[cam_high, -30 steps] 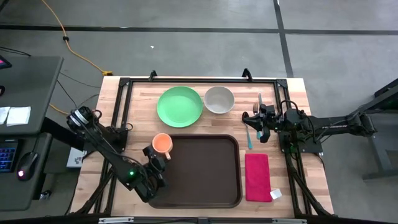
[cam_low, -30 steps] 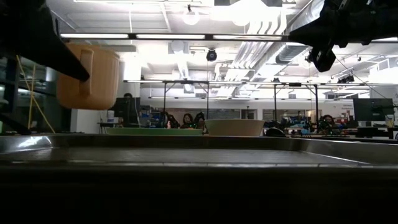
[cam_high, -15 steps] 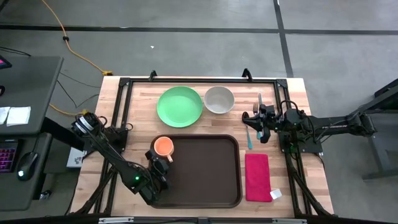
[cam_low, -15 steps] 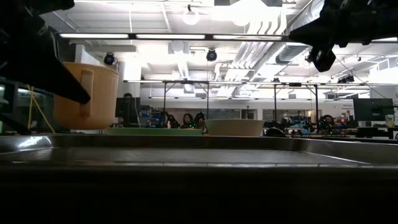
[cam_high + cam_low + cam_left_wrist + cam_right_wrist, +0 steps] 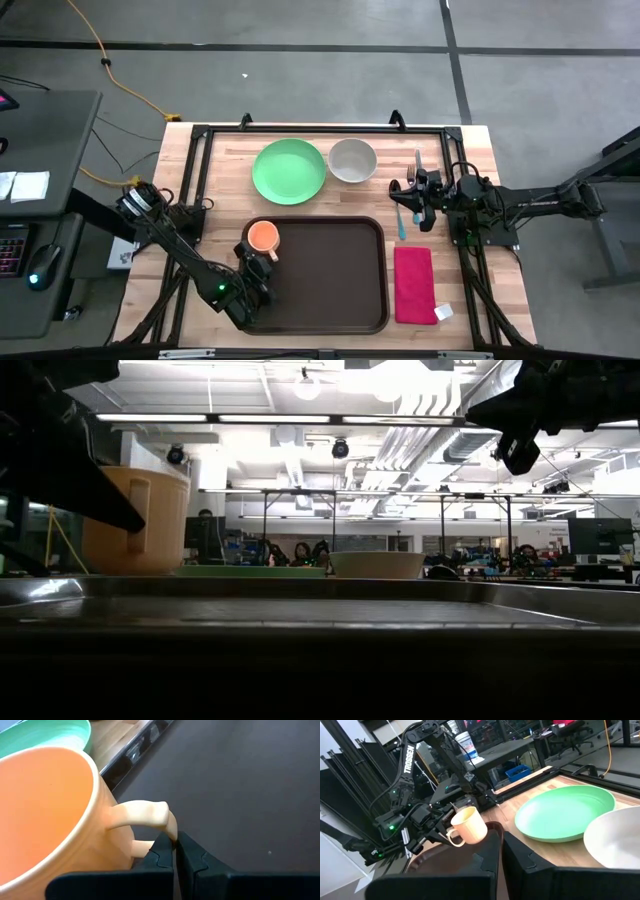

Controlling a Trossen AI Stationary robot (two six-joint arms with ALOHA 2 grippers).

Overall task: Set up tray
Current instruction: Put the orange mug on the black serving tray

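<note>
Left gripper is pinching the orange mug's handle at the tray's far-left corner, risking tipping on the rim.

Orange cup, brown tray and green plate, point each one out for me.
Orange cup (image 5: 261, 235), high view, its inside.
Brown tray (image 5: 330, 275), high view, bare floor.
Green plate (image 5: 289, 170), high view, its middle.

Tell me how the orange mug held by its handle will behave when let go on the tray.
The orange plastic-looking mug is probably light and stiff. Its wide body suggests it stands steadily on the dark brown plastic tray. Pinched only by the handle in the left gripper, it may swing slightly.
</note>
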